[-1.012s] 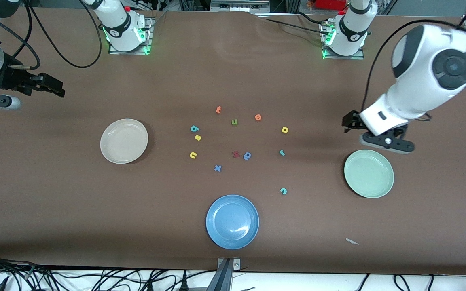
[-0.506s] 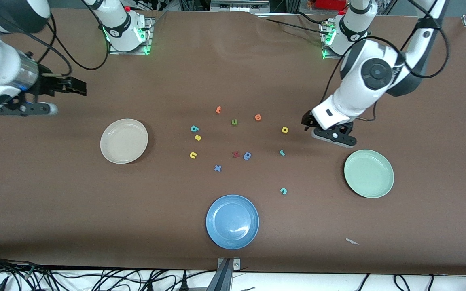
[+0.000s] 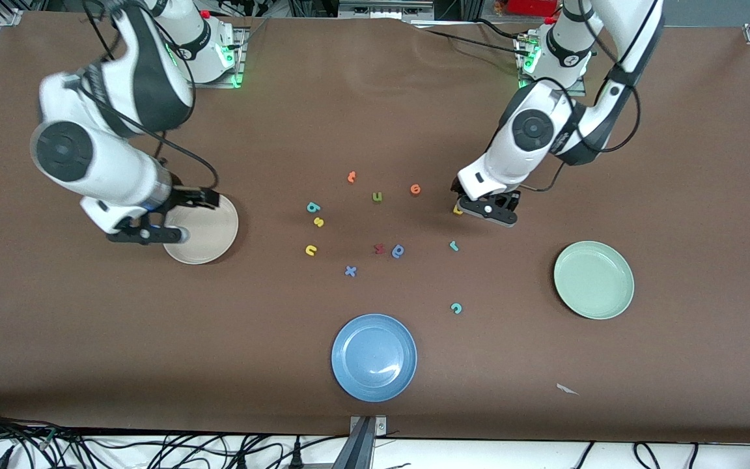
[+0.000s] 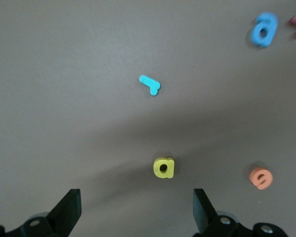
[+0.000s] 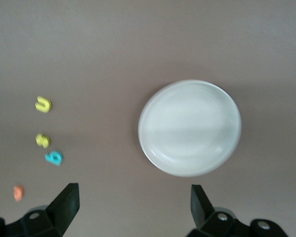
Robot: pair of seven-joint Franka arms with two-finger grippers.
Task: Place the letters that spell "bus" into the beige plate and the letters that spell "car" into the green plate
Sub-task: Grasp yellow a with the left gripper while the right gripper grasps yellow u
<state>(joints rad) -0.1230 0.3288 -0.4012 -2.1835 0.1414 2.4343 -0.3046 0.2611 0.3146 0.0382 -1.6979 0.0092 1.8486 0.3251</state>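
Small yellow foam letter "a", centre frame: judged light, soft, thin; best pinched across its outer edges. Left end effector spread above it; right end effector spread over the cream-beige plate.

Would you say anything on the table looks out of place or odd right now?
One thing: a small white scrap lies on the brown table, nearer the camera than the green plate; it looks like stray litter, not a letter.

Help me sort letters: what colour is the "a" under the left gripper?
Yellow "a"; clearest in the left wrist view.
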